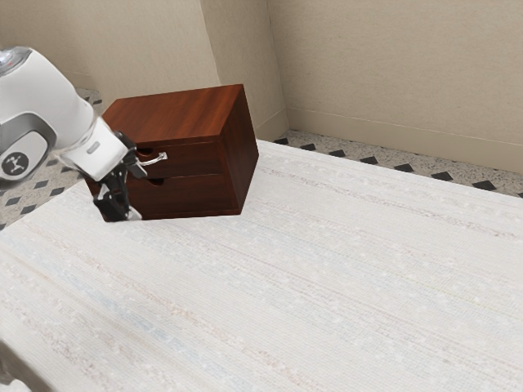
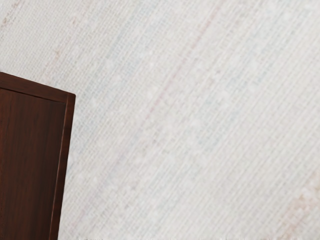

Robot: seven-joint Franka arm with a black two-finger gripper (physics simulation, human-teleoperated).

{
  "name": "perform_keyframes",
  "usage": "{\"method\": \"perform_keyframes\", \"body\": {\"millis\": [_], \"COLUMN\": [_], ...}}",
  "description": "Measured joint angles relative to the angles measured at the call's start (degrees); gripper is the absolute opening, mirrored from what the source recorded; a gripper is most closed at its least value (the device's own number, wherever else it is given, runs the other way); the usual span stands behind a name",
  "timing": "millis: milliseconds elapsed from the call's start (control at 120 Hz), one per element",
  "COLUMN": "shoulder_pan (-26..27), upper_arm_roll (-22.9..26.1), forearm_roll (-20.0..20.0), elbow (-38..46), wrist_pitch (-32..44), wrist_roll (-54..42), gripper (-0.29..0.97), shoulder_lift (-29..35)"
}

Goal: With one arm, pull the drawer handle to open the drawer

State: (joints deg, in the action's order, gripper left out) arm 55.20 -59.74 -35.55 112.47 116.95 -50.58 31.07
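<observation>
— Where is the cabinet (image 1: 184,114) set?
— On the table (image 1: 327,269), toward the exterior view's left, with a wall (image 1: 392,57) behind it.
— And the handle (image 1: 153,160)?
— It is mounted on the upper drawer (image 1: 188,158); the gripper (image 1: 117,207) is placed just below it, near the table.

Home-like room, beige walls (image 1: 392,57), tiled floor (image 1: 425,167)

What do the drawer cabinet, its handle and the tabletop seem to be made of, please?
The reddish-brown drawer cabinet looks like polished dark wood: grain streaks, soft sheen. Its thin silver handle seems metal, glinting. The whitish tabletop is matte with faint lines: whitewashed wood or woven cloth, unclear.
</observation>
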Motion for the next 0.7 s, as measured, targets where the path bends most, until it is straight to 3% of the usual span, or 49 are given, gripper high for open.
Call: {"method": "perform_keyframes", "body": {"millis": [133, 333, 700], "shoulder_pan": [3.99, 20.23, 36.01], "upper_arm_roll": [-6.39, -24.08, -41.70], "forearm_roll": [-1.91, -2.66, -3.28], "elbow": [-2.58, -10.63, -20.53], "wrist_pitch": [1.06, 2.34, 4.81], "wrist_roll": [-2.21, -4.70, -7.63], "gripper": [0.68, 0.68, 0.68], "shoulder_lift": [0.28, 0.24, 0.94]}}
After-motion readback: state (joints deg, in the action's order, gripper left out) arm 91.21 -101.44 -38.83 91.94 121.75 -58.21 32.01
